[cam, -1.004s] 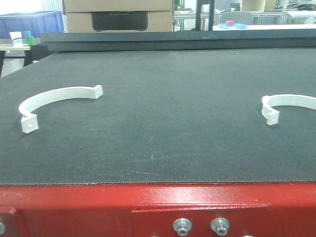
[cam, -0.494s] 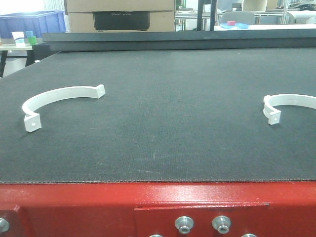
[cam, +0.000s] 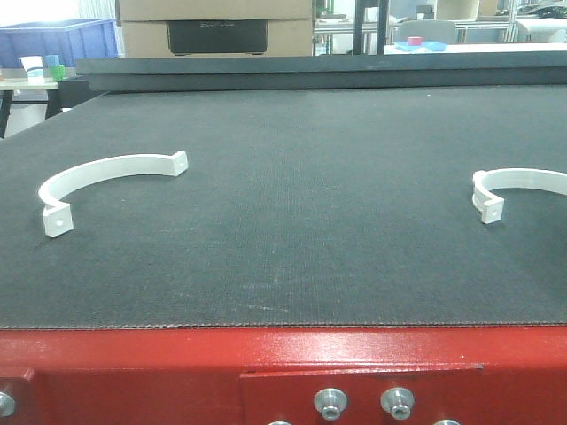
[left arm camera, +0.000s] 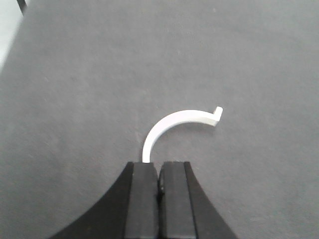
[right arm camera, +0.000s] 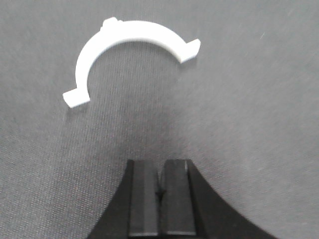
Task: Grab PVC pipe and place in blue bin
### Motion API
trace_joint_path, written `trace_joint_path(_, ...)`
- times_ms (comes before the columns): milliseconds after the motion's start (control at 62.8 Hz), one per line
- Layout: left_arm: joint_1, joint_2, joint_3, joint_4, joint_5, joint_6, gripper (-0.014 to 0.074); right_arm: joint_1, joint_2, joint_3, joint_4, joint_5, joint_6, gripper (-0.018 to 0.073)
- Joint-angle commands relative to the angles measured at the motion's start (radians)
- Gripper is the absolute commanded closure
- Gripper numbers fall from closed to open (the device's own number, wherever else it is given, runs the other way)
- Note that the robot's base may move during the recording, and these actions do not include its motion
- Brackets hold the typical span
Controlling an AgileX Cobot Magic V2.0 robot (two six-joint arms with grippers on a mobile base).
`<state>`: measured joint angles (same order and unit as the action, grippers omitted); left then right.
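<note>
Dark grey woven matting [cam: 310, 239] covers the whole work table, edged at the front by a red painted metal rail [cam: 133, 363] with two silver bolt heads [cam: 330, 403] set in it. Two white half-ring PVC pipe pieces lie flat on the matting, well apart. The left PVC piece [cam: 106, 170] sits toward the table's left side, its arch bowed away from the camera and a square tab at each end. The right PVC piece [cam: 523, 180] sits at the right border, where the frame cuts it off. A blue plastic bin [cam: 58, 40] stands far back on the left, beyond the table and beside a tan cardboard box [cam: 142, 35]; both pipe pieces are well away from it. In the left wrist view, the left gripper [left arm camera: 159, 169] has its black fingers pressed together with only a thin seam between them and nothing clamped. The left PVC piece [left arm camera: 174, 119] curves away just ahead, and its near end meets the tip of one finger; whether they touch cannot be told. In the right wrist view, the right gripper [right arm camera: 159, 167] is likewise closed and empty. The right PVC piece [right arm camera: 134, 29] lies ahead, clear of the fingertips and slightly to the left, its open side facing the gripper.
</note>
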<state>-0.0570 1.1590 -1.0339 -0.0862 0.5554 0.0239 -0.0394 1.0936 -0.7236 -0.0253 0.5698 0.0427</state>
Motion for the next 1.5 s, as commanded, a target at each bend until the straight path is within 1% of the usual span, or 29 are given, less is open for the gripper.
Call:
trace_joint_path(0,0.005,0.012,-0.01,-0.041,-0.002,0.0,0.0707,-0.003,0.031,-0.006,0.025,-0.03,-0.008,0.0727)
trace_joint_path(143,0.005,0.022,-0.01,-0.045,0.0,0.0,0.0707,-0.003,0.057,-0.006,0.095,-0.03,-0.008,0.0727)
trace_joint_path(239,0.005,0.022,-0.01,-0.047,0.006,0.0,0.0707,-0.003,0.063,-0.006,0.095,-0.065,-0.008,0.0727)
trace_joint_path(335,0.005,0.022,-0.01,-0.05,0.032,0.0,0.0707,-0.003,0.063,-0.006,0.095,-0.132,-0.008,0.0727)
trace_joint_path(430,0.005,0.022,-0.01,-0.05,0.048,0.0,0.0707,-0.003,0.063,-0.006,0.119,-0.181,-0.008,0.0727)
trace_joint_path(558,0.005,0.022,-0.01,-0.05,0.056,0.0,0.0707,-0.003,0.064,-0.006,0.164,-0.21,-0.008,0.0727)
trace_joint_path(685,0.005,0.022,-0.01,-0.05,0.06,0.0,0.0707,-0.003,0.071,-0.015,0.164,-0.235,-0.008,0.0727)
trace_joint_path(765,0.005,0.022,-0.01,-0.05,0.06,0.0,0.0707,0.0,0.094,-0.059,0.164,-0.186,-0.008,0.072)
trace_joint_path(908,0.005,0.022,-0.01,-0.05,0.06,0.0,0.0707,0.0,0.161,-0.2,0.164,-0.097,-0.008,0.0711)
trace_joint_path(1051,0.005,0.022,-0.01,-0.05,0.06,0.0,0.0707,0.002,0.28,-0.396,0.164,0.046,-0.003,0.0711)
trace_joint_path(1163,0.005,0.022,-0.01,-0.05,0.06,0.0,0.0707,0.011,0.379,-0.516,0.158,0.15,0.057,0.071)
trace_joint_path(1242,0.005,0.022,-0.01,-0.052,0.06,0.0,0.0707,0.034,0.46,-0.605,0.143,0.227,0.105,0.071)
trace_joint_path(1402,0.005,0.022,-0.01,-0.078,0.062,0.0,0.0707,0.1,0.611,-0.759,0.025,0.37,0.211,0.071)
trace_joint_path(1481,0.005,0.022,-0.01,-0.09,0.062,0.0,0.0707,0.117,0.678,-0.813,0.019,0.424,0.218,0.071)
